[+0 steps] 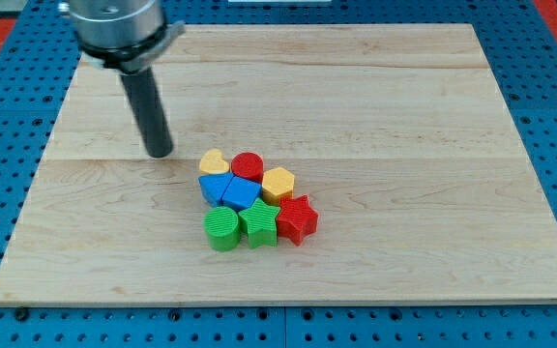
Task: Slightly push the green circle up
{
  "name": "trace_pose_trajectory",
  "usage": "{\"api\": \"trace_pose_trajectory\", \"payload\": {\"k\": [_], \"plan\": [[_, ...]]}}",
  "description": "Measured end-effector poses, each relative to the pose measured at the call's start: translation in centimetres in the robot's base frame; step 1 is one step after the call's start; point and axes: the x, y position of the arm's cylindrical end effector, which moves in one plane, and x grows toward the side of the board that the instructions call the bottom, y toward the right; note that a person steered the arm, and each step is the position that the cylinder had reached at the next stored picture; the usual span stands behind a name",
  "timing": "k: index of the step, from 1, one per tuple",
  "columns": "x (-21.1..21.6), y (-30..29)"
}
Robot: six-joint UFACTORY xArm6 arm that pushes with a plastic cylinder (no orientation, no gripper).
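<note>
The green circle [222, 228] sits at the lower left of a tight cluster of blocks near the middle of the wooden board [404, 145]. A green star [259, 222] touches its right side and a blue block [215, 188] lies just above it. My tip [160, 153] rests on the board up and to the left of the cluster, apart from every block, about a block's width left of the yellow heart [215, 161].
The cluster also holds a red circle [248, 166], a yellow hexagon [278, 183], a second blue block [241, 192] and a red star [297, 218]. The board's bottom edge [288, 302] runs a short way below the green circle. A blue pegboard [8, 116] surrounds the board.
</note>
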Motion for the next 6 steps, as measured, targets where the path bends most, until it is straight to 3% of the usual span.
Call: {"api": "trace_pose_trajectory", "payload": {"k": [1,3,6], "plan": [[3.3,-1.5],[12.8,4.7],[14.6,8.6]]}}
